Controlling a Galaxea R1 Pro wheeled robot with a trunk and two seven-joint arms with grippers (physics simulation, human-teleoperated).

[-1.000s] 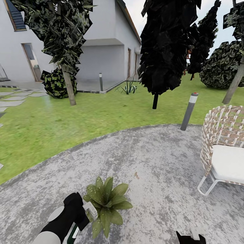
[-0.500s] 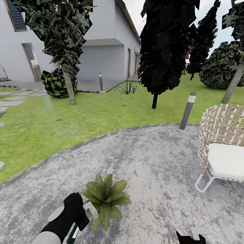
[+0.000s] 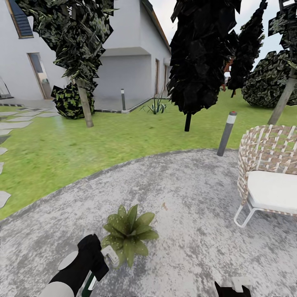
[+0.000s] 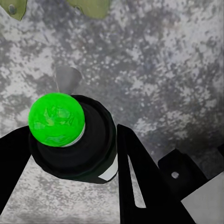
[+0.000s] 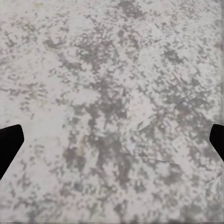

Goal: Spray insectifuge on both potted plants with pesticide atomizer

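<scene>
The pesticide atomizer (image 4: 77,149), a dark bottle with a bright green top, sits between the black fingers (image 4: 140,186) of my left gripper (image 4: 70,154), which is shut on it. In the head view the left gripper (image 3: 101,262) is low at the left, and a strip of the atomizer (image 3: 89,284) shows under it. One potted plant (image 3: 128,233), a low green rosette, lies on the paving just right of and beyond that gripper; its leaves (image 4: 93,7) edge the left wrist view. The other potted plant is out of view. My right gripper (image 5: 112,142) hangs open over bare paving.
A wicker chair (image 3: 268,173) with a white cushion stands at the right on the round grey paving (image 3: 185,198). A bollard light (image 3: 227,134) rises at the paving's far edge. Lawn, dark trees (image 3: 198,62) and a house lie beyond.
The whole head view has shifted: the plant now sits higher in the picture and the chair further left. Both arms keep the same pose, the atomizer still held.
</scene>
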